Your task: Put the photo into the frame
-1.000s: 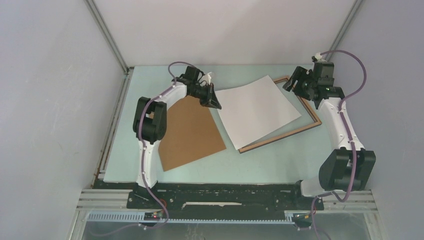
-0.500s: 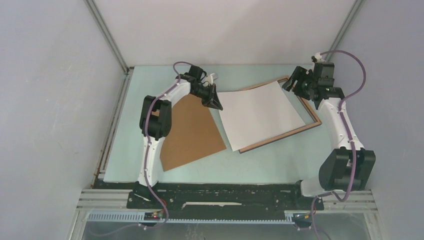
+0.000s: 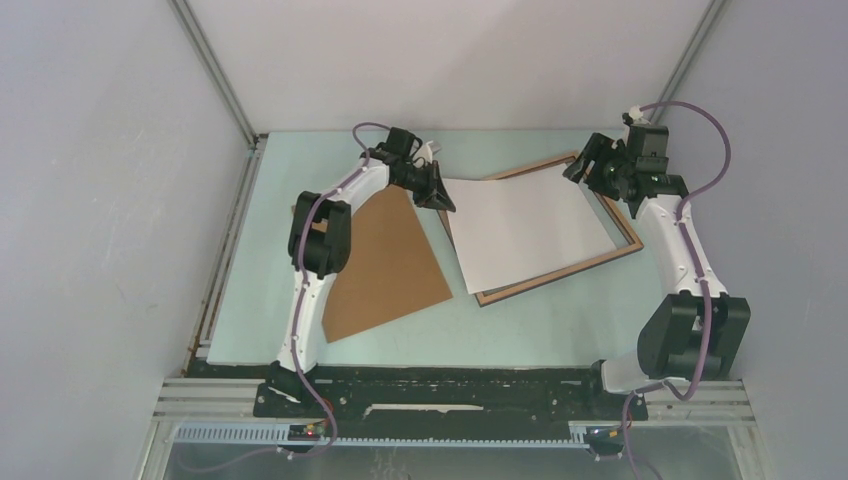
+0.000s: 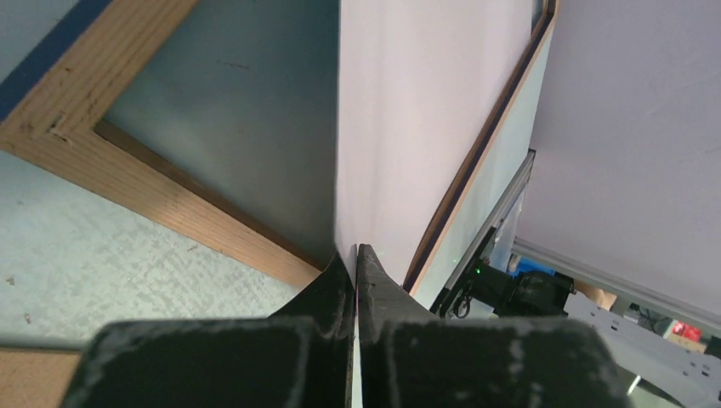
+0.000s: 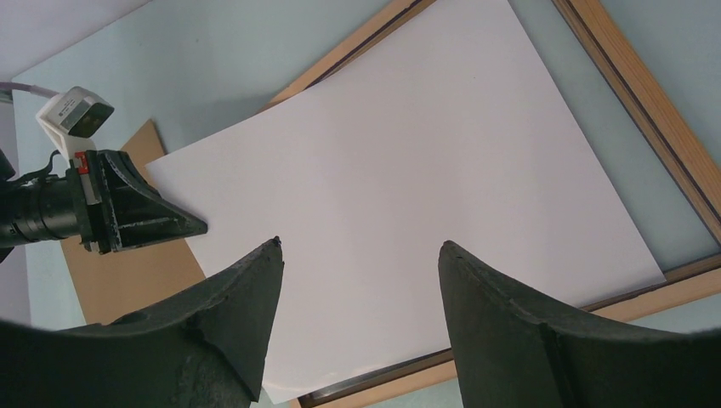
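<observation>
Top external, live: photo (image 3: 525, 228) white side up, lying askew over the frame (image 3: 560, 275), far-left corner pinched tight in the left end effector (image 3: 443, 203). Right end effector (image 3: 580, 170) spread wide above the far corner, holding nothing. Brown board (image 3: 385, 255) flat on the bench (image 3: 520, 330), just left.

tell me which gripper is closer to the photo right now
Left. The left gripper is shut on the photo at its far left corner, touching it. The right gripper hangs open above the photo's far right corner, over the frame, apart from it.
</observation>
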Available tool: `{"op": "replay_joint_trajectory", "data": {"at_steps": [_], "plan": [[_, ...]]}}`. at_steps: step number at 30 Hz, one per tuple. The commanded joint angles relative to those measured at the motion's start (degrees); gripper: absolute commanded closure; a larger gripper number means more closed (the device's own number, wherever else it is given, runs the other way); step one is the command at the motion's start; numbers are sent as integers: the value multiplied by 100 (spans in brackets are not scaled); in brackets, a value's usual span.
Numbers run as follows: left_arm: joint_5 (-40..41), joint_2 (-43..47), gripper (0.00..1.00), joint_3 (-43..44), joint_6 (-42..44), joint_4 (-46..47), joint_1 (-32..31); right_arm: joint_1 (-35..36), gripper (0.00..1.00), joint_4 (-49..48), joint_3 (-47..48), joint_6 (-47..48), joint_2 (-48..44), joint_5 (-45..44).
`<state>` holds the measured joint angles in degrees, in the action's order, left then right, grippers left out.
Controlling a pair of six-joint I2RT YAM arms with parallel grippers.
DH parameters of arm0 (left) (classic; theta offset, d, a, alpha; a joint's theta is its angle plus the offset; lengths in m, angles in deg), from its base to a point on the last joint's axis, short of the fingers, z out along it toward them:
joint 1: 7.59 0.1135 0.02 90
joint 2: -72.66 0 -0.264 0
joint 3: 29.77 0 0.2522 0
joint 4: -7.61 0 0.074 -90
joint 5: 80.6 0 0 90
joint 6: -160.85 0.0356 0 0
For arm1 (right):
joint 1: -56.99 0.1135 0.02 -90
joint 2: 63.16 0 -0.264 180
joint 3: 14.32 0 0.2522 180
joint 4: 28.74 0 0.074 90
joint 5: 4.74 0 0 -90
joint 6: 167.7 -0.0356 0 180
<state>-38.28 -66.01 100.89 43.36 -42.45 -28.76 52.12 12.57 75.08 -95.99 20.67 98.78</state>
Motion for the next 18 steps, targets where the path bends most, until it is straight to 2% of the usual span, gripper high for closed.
{"op": "replay_joint_trajectory", "data": {"at_steps": [1, 5, 11, 18], "plan": [[365, 94, 100, 102, -634, 689, -45, -58, 25, -154, -32, 87, 10, 43], [507, 268, 100, -469, -1293, 1633, -75, -84, 25, -161, -45, 88, 32, 75], [768, 276, 100, -670, -1644, 2090, -277, -103, 25, -178, -51, 79, 72, 142], [1296, 740, 100, -1674, -2344, 3180, -294, -138, 25, -203, -77, 71, 104, 201]]}}
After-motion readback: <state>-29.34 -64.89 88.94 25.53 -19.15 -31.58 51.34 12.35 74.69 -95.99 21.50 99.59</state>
